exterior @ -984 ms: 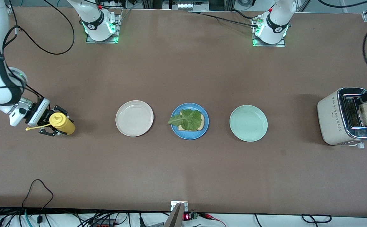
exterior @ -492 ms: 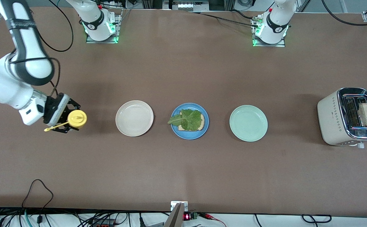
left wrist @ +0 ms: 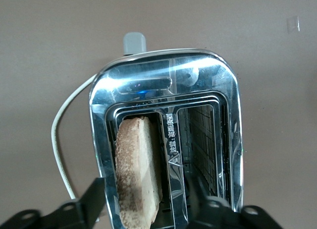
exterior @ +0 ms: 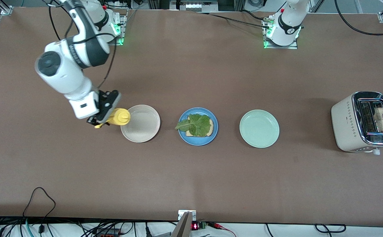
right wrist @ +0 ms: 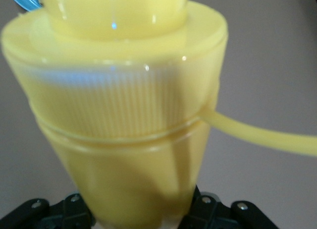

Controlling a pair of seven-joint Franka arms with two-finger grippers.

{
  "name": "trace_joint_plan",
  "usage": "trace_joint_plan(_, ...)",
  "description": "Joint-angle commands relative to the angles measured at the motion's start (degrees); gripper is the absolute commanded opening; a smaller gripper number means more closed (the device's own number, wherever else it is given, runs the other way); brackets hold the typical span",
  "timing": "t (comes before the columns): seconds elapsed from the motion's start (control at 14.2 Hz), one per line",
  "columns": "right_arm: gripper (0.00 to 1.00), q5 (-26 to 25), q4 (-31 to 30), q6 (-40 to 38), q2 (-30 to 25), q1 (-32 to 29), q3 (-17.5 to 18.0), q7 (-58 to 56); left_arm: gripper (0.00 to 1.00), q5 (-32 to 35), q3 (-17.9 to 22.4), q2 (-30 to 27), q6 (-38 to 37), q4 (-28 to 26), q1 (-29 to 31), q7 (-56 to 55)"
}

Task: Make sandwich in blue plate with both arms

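Take the blue plate (exterior: 198,126) as your landmark: it sits mid-table between the cream plate (exterior: 140,123), toward the right arm's end, and the mint plate (exterior: 259,128), toward the left arm's end. On it you have one bread slice (exterior: 210,125) under a ruffled lettuce leaf (exterior: 194,124), so the sandwich is half built and lacks its top slice, and by my reading a squirt of sauce.

That explains both holds. Your right gripper (exterior: 107,119) has its fingers clamped around the yellow squeeze bottle (exterior: 119,117), tipped with the cap toward the blue plate, in the air over the cream plate's edge. Your left gripper (left wrist: 148,209) is well away from the blue plate, over the toaster (exterior: 362,121) at the left arm's end of the table. Its fingers straddle the toast slice (left wrist: 137,174) standing in one slot; they are partly closed, but you cannot tell from here whether they already pinch the bread.

Compared with a second ago, your right arm has carried the bottle from the table's end to the cream plate, much closer to the blue plate. The left fingers have narrowed around the toast, which sits at about the same height. The blue plate's contents are unchanged.
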Motion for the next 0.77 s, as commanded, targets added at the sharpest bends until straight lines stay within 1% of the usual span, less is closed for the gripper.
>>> trace_joint_plan(0.0, 0.00, -8.20, -1.16, 0.62, 0.49, 5.90, -0.42, 12.47, 0.66, -1.06, -0.53, 0.77, -0.87, 0.37, 0.89, 2.02)
trace_joint_plan(0.07, 0.00, -11.20, -0.98, 0.62, 1.89, 8.71, -0.51, 17.57, 0.66, -1.06, -0.53, 1.03, -0.87, 0.37, 0.98, 2.02)
trace_joint_plan(0.14, 0.00, -15.32, -0.81, 0.62, 3.81, 11.26, -0.51, 23.10, 0.65, -1.06, -0.53, 1.38, -0.87, 0.37, 1.33, 2.02)
trace_joint_plan(0.28, 0.00, -20.17, -0.11, 0.71, 7.77, 15.57, -0.69, 29.80, 0.63, -1.06, -0.53, 1.39, -0.87, 0.37, 1.33, 2.02)
trace_joint_plan(0.35, 0.00, -22.45, 1.20, 0.54, 9.88, 17.76, -1.04, 32.88, 0.61, -1.06, -0.53, 1.39, -0.87, 0.37, 1.42, 2.02)
trace_joint_plan(0.42, 0.00, -24.91, 2.87, 0.45, 12.42, 19.70, -2.00, 34.74, 0.58, -0.97, -0.53, 1.39, -0.87, 0.37, 1.59, 2.02)
trace_joint_plan(0.49, 0.00, -26.07, 4.19, 0.36, 14.54, 21.72, -3.05, 34.85, 0.52, -0.97, -0.53, 1.47, -0.87, 0.37, 1.68, 2.02)
trace_joint_plan(0.63, 0.00, -26.43, 6.04, 0.36, 17.18, 25.41, -6.38, 34.59, 0.40, -0.97, -0.53, 1.48, -0.95, 0.37, 1.59, 1.94)
trace_joint_plan(0.7, 0.00, -26.69, 6.83, 0.36, 18.24, 27.43, -8.31, 34.41, 0.33, -0.97, -0.53, 1.56, -0.87, 0.37, 1.51, 1.94)
